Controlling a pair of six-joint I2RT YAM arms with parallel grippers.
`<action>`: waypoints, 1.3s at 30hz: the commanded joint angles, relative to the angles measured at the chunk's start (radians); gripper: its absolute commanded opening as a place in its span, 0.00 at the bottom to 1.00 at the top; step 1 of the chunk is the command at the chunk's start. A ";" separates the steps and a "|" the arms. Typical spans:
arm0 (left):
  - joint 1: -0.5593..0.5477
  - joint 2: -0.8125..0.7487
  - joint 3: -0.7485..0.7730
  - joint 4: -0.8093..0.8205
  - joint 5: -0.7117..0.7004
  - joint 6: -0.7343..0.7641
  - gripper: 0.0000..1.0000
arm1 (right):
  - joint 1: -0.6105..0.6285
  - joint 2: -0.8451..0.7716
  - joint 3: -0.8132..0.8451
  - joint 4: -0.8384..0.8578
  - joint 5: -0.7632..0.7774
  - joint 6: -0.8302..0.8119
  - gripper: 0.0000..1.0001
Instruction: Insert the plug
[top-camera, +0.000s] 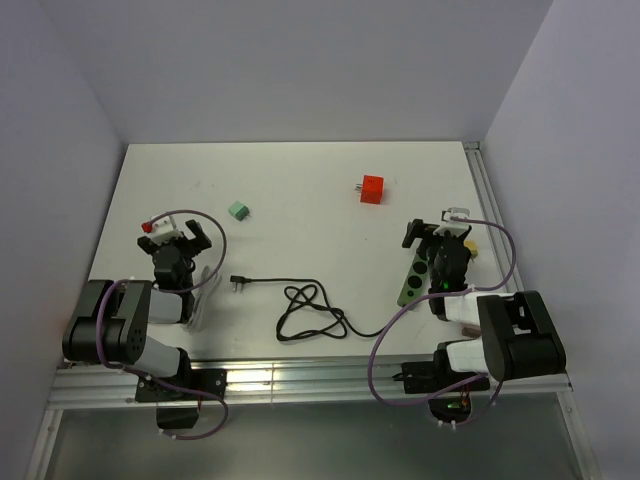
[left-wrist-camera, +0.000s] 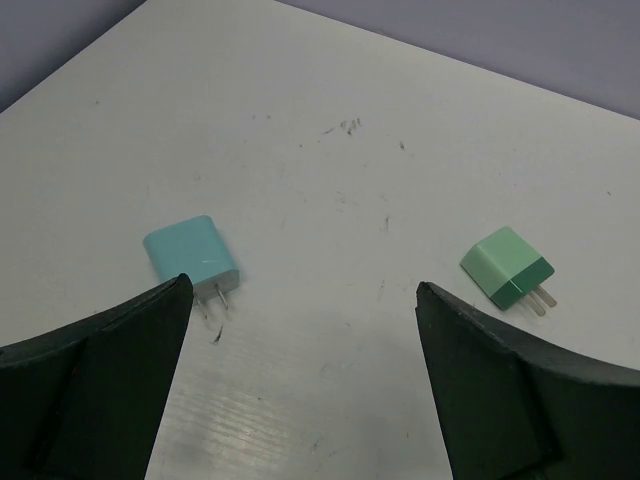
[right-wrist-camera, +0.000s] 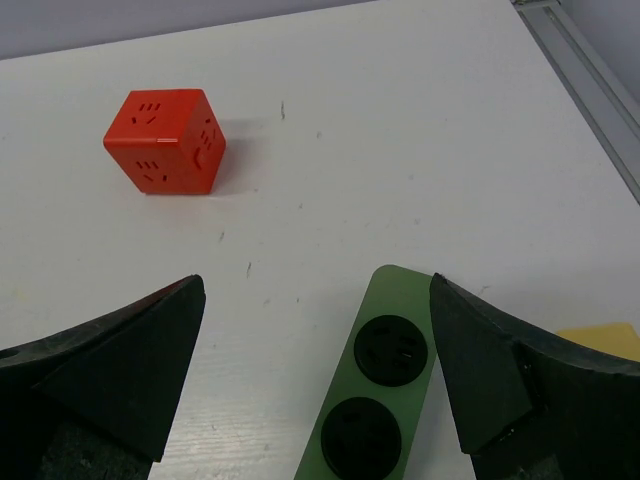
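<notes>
The black plug (top-camera: 239, 282) lies on the white table at the end of a black cable (top-camera: 308, 312) that coils toward the green power strip (top-camera: 411, 277). My left gripper (top-camera: 181, 236) stands open just left of and beyond the plug, with nothing between its fingers (left-wrist-camera: 303, 285). Over the strip's far end my right gripper (top-camera: 437, 232) is open as well. The right wrist view shows the strip (right-wrist-camera: 385, 380) with two round black sockets under the gap of the open right gripper (right-wrist-camera: 317, 280), close to the right finger.
A red cube socket (top-camera: 372, 188) (right-wrist-camera: 166, 140) sits far from the strip. A green adapter (top-camera: 238, 210) (left-wrist-camera: 507, 265) and a teal adapter (left-wrist-camera: 190, 255) lie ahead of the left gripper. A yellow piece (right-wrist-camera: 600, 340) lies right of the strip. A metal rail (top-camera: 487, 210) edges the table's right side.
</notes>
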 joint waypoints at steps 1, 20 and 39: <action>0.003 -0.011 0.025 0.042 -0.019 0.030 0.99 | -0.006 -0.015 0.026 0.068 0.005 -0.035 1.00; -0.133 -0.331 0.152 -0.517 -0.365 -0.161 1.00 | 0.045 -0.129 0.001 0.039 0.071 -0.090 1.00; -0.161 -0.736 0.471 -1.410 -0.337 -0.761 0.99 | 0.114 0.384 1.074 -1.179 -0.116 0.271 0.95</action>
